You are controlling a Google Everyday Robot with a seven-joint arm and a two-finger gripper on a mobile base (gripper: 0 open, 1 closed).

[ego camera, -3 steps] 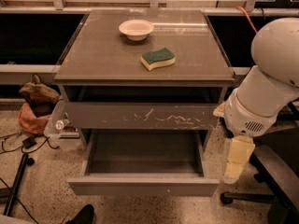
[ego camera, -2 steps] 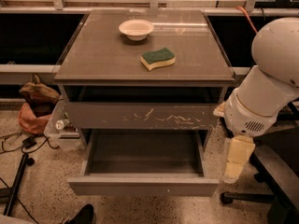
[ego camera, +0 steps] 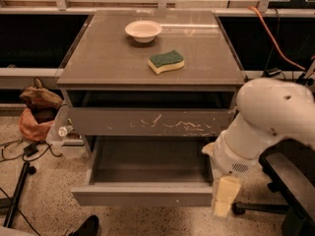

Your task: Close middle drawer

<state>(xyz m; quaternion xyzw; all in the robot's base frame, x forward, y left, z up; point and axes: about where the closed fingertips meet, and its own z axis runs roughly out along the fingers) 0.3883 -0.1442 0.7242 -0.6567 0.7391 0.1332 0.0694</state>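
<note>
Below the scratched drawer front [ego camera: 147, 122], the middle drawer [ego camera: 142, 194] is pulled well out toward the near side, its inside bare. Just beside its right front corner, possibly touching it, the pale tool [ego camera: 223, 206] hangs down from the white arm [ego camera: 268, 124]; it is open. On the tabletop [ego camera: 108, 58] sit a bowl [ego camera: 143, 31] and a sponge [ego camera: 166, 62].
</note>
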